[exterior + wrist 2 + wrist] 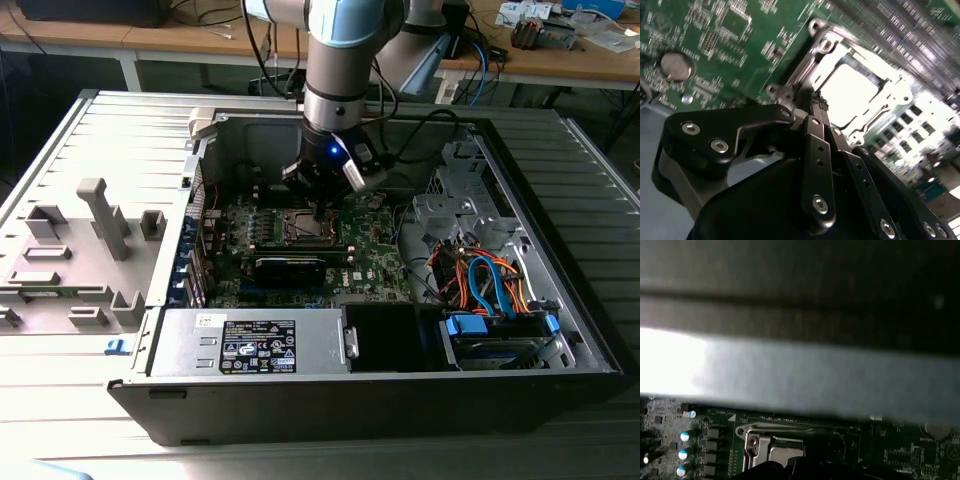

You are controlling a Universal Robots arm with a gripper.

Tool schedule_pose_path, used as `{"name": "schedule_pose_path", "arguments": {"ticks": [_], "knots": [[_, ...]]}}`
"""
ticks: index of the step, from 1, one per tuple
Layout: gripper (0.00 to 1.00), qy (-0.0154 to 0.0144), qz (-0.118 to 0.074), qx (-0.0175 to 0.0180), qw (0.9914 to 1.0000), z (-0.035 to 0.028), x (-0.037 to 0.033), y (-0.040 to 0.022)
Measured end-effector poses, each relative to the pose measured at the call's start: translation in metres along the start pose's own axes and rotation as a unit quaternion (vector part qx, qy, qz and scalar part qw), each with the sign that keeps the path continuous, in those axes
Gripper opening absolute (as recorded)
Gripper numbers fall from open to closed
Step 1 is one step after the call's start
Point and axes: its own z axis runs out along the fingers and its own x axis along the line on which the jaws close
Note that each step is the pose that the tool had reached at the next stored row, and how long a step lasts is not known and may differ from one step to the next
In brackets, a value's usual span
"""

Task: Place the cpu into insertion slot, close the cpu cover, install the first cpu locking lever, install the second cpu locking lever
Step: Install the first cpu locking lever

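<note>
A: One arm is being shown, with one gripper (322, 205) lowered into the opened computer case (560, 330) in the exterior view. One green circuit board (385, 255) is being seen on the case floor, and one insertion slot (308, 228) is being seen on it, just below the gripper.

B: How is the gripper being held?

A: In the second wrist view the gripper (816, 107) is being shown with its two black fingers (816, 150) pressed together, with no gap between them and nothing being carried. The tips are being held at the edge of the slot, at or just above its metal frame; whether contact is being made cannot be told.

B: And the cpu?

A: One cpu (849, 95) is being seen lying flat in the insertion slot (900, 95), its pale silvery face being washed out by glare. One cpu cover (816, 65) is being seen around it as a thin silver frame, with the chip showing through its square window. Whether the cover is being held fully down cannot be told.

B: What else is being counted?

A: One round coin cell (676, 66) is being seen on the board in the second wrist view. In the first wrist view, four blue-topped capacitors (685, 454) are being seen beside the slot's metal corner (756, 442). In the exterior view, one long black card (290, 268) is being seen beside the slot, and one grey power supply (250, 342) at the case's near wall.
</note>
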Motion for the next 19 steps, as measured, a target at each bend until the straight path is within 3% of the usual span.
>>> {"name": "schedule_pose_path", "arguments": {"ticks": [5, 8, 19], "knots": [[0.11, 0.0001, 0.000, 0.0001, 1.00000, -0.0003, 0.0016, -0.0152], [0.11, 0.0000, 0.001, 0.0001, 1.00000, -0.0048, 0.0020, -0.0168], [0.11, 0.0000, 0.002, 0.0000, 1.00000, -0.0398, 0.0030, -0.0175]]}}
